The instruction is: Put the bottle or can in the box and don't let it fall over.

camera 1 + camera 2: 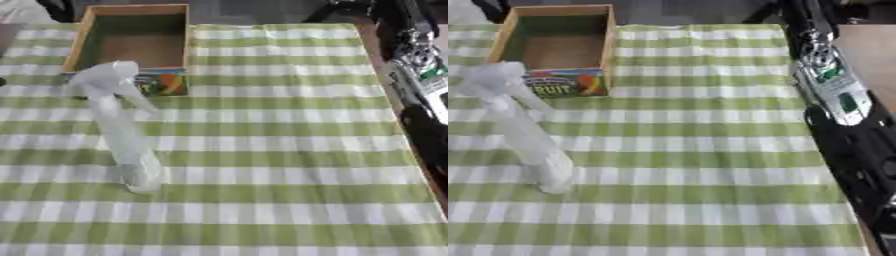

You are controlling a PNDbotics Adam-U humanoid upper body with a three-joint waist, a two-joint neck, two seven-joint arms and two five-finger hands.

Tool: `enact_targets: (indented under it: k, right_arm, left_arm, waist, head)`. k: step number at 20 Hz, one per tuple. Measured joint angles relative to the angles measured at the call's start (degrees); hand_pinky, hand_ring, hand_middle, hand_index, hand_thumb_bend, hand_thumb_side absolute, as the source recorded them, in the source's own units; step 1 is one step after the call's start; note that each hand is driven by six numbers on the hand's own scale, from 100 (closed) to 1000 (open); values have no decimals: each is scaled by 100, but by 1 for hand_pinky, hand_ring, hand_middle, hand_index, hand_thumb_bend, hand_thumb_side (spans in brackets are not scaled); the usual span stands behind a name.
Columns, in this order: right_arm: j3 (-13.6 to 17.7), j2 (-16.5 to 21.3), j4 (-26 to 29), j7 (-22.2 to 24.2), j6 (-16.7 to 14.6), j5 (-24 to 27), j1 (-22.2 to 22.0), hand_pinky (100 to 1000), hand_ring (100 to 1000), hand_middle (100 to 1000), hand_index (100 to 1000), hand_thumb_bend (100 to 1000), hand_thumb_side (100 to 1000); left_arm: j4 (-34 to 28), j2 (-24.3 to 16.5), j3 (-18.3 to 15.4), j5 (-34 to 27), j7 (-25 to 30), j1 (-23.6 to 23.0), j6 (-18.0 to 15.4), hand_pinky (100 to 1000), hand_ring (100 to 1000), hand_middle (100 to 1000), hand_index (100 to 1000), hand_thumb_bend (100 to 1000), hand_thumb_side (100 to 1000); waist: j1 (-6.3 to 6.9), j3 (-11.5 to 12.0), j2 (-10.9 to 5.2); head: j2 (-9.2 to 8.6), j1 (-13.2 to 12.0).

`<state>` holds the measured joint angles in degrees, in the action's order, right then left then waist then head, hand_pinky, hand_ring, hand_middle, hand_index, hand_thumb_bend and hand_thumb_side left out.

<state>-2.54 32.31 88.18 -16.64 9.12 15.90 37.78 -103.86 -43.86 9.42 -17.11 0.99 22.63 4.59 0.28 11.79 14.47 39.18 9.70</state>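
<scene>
1. clear spray bottle (122,130) is standing upright on the checked tabletop (289,150), untouched
2. open box (131,40) is sitting empty just behind it
3. right arm (833,90) is showing, but can't tell fingers; nothing's started

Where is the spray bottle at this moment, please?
The spray bottle stands upright on the left side of the checked tablecloth, just in front of the open box.

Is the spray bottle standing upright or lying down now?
Upright. The spray bottle stands on its base on the checked cloth, trigger head on top, outside the box.
</scene>
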Motion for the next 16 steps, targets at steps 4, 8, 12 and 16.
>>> enact_targets:
  k: [4,8,12,16]
  right_arm:
    - [-4,0,0,4,1,0,-1,893,813,864,856,100,781]
    - [-35,-2,0,19,13,0,-3,893,813,865,856,100,784]
    - [-39,-4,-1,30,22,0,-6,893,813,865,856,100,785]
    - [-59,-6,-2,36,19,0,-26,893,813,865,856,100,785]
  left_arm:
    - [1,7,101,89,-6,202,104,1000,739,781,866,396,707]
    - [1,33,244,221,61,405,190,1000,743,785,870,406,695]
    - [-68,60,365,277,224,490,235,1000,747,786,874,423,671]
    - [-192,60,445,278,448,505,254,1000,748,787,873,436,663]
  waist:
    - [2,-7,0]
    - [9,-14,0]
    - [29,-35,0]
    - [37,-35,0]
  head:
    - [-15,0]
    - [-53,-6]
    - [-57,-17]
    - [-60,-22]
